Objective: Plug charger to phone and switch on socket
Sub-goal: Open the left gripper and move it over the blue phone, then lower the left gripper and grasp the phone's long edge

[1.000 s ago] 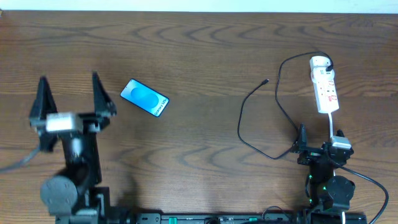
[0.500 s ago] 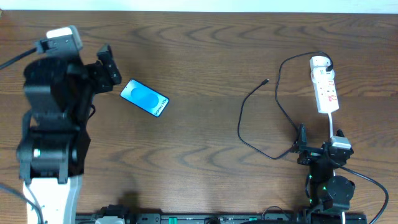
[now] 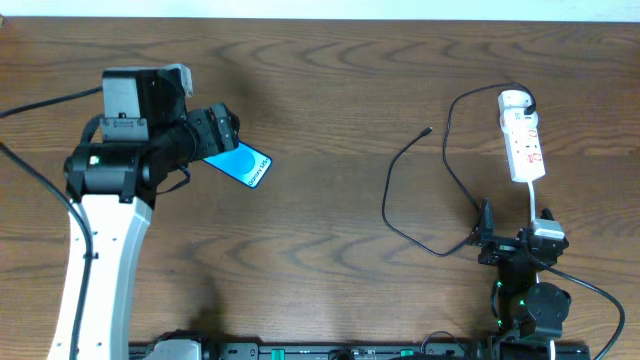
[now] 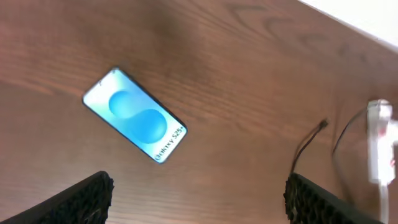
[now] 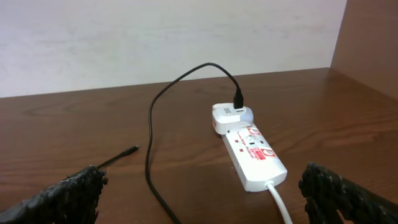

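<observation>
The phone (image 3: 247, 164) lies screen up on the wooden table at the left, and also shows in the left wrist view (image 4: 135, 116). My left gripper (image 3: 214, 132) is open and empty and hovers over the phone's far left end (image 4: 199, 190). The charger, a thin black cable (image 3: 398, 226), runs from the socket's far end, and its plug tip (image 3: 428, 131) lies free on the table (image 5: 129, 150). The white socket (image 3: 521, 138) lies at the right (image 5: 252, 149). My right gripper (image 3: 514, 226) is open and empty, just in front of the socket (image 5: 202, 190).
The socket's white cord (image 3: 535, 200) runs toward the right arm's base (image 3: 530, 300). A white adapter (image 5: 231, 116) sits in the socket's far end. A pale wall (image 5: 155, 37) stands behind the table's far edge.
My left arm has swung from the front left down and to the right, and its open gripper now covers the phone's left end. The right arm, cable and socket have not moved.
</observation>
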`<move>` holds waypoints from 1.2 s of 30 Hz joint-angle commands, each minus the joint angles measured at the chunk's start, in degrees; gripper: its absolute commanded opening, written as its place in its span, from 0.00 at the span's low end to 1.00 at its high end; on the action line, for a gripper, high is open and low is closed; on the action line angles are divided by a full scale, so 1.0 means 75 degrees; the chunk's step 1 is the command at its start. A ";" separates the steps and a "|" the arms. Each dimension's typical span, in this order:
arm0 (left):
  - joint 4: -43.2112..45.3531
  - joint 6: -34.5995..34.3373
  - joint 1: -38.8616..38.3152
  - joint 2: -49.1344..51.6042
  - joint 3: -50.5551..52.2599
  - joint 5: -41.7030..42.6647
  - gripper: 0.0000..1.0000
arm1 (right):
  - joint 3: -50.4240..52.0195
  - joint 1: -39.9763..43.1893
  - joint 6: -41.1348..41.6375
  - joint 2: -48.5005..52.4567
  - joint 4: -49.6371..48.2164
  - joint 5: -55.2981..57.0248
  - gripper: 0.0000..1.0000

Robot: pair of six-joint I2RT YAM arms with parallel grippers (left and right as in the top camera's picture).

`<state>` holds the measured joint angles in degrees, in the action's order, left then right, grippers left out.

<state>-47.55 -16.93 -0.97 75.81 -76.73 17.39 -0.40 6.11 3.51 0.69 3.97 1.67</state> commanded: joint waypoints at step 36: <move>-0.2157 -0.4937 -0.0017 0.4794 -0.2769 -0.1871 0.98 | 0.0015 0.0044 0.0096 -0.0041 0.0020 -0.0017 0.99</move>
<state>-63.88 -52.77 -0.99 110.98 -97.12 4.19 -0.40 6.11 3.51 0.69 3.97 1.67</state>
